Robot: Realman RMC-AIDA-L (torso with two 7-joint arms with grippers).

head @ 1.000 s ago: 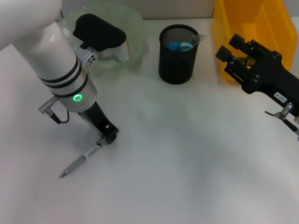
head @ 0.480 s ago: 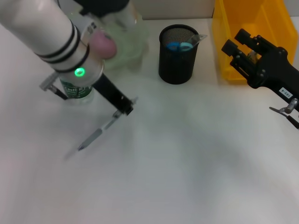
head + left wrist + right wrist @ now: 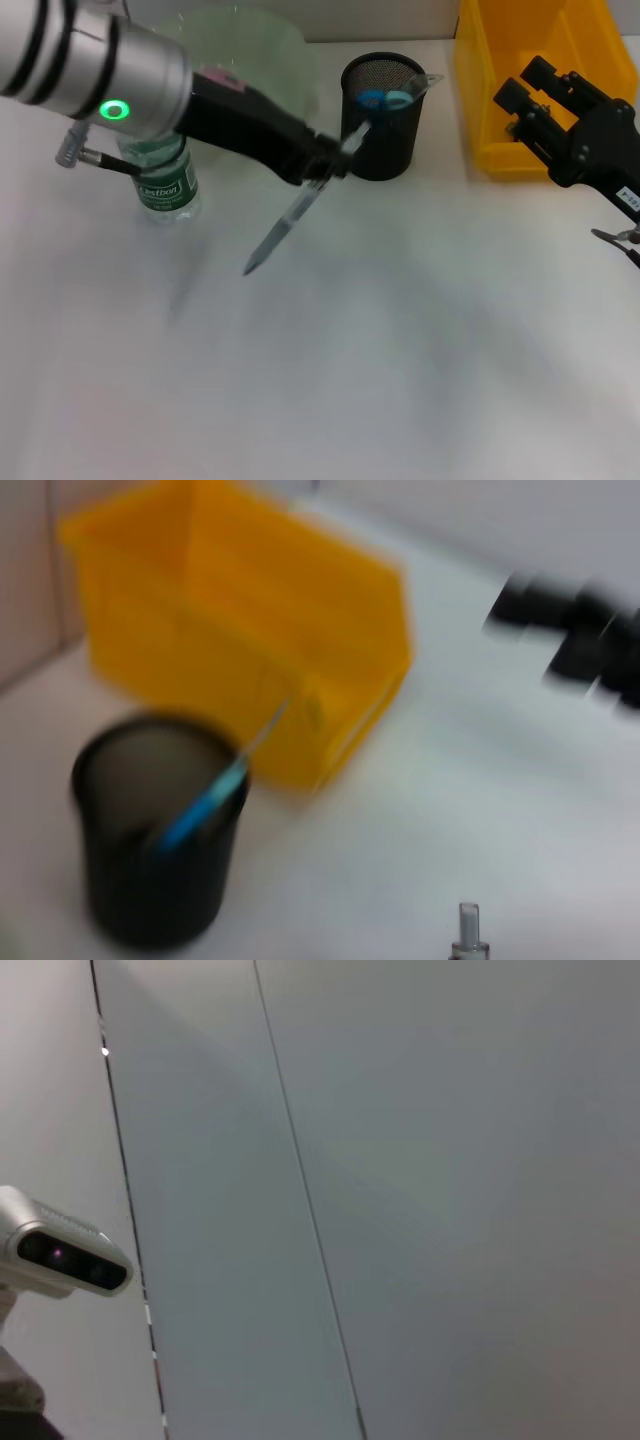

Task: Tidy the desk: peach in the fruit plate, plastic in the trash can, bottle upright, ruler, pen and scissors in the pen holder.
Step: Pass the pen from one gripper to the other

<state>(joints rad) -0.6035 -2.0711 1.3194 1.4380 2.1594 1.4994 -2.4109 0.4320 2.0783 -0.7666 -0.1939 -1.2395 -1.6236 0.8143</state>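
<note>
My left gripper (image 3: 328, 165) is shut on a grey pen (image 3: 290, 217) and holds it in the air, slanting, tip down, just left of the black mesh pen holder (image 3: 380, 118). The holder holds blue-handled scissors (image 3: 385, 99) and a clear ruler (image 3: 428, 80); it also shows in the left wrist view (image 3: 155, 840), where the pen's end (image 3: 467, 932) pokes in. A green-labelled bottle (image 3: 165, 180) stands upright at the left. The green fruit plate (image 3: 255, 40) sits behind my arm; the peach is mostly hidden. My right gripper (image 3: 520, 88) hovers open over the yellow bin (image 3: 500, 60).
The yellow bin (image 3: 250, 630) stands right of the pen holder at the table's back right corner. The white table (image 3: 400, 350) stretches bare across the front. The right wrist view shows only a wall and a camera.
My left gripper has lifted the pen off the table and carried it up and right towards the pen holder. The bottle came into view. The right gripper drifted slightly right.
</note>
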